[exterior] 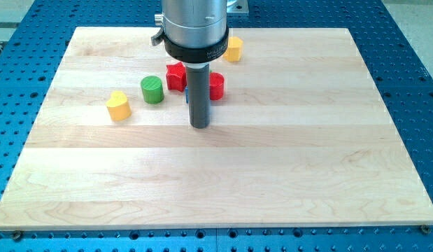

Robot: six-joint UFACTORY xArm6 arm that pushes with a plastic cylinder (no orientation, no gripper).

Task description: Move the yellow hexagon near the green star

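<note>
A yellow block (234, 49), seemingly the hexagon, sits near the view's top, partly hidden behind the arm's grey housing (195, 28). A green block (152, 89) lies left of centre; it looks round from here, and I see no clear green star. My tip (199, 127) rests on the board below the cluster of blocks. It is well below the yellow block and to the right of the green one, touching neither.
A red star-like block (176, 75) and a red round block (217, 86) flank the rod. A blue sliver (187, 95) shows at the rod's left edge. A second yellow block (119, 106), heart-like, lies at the left. The wooden board (272, 175) sits on a blue perforated table.
</note>
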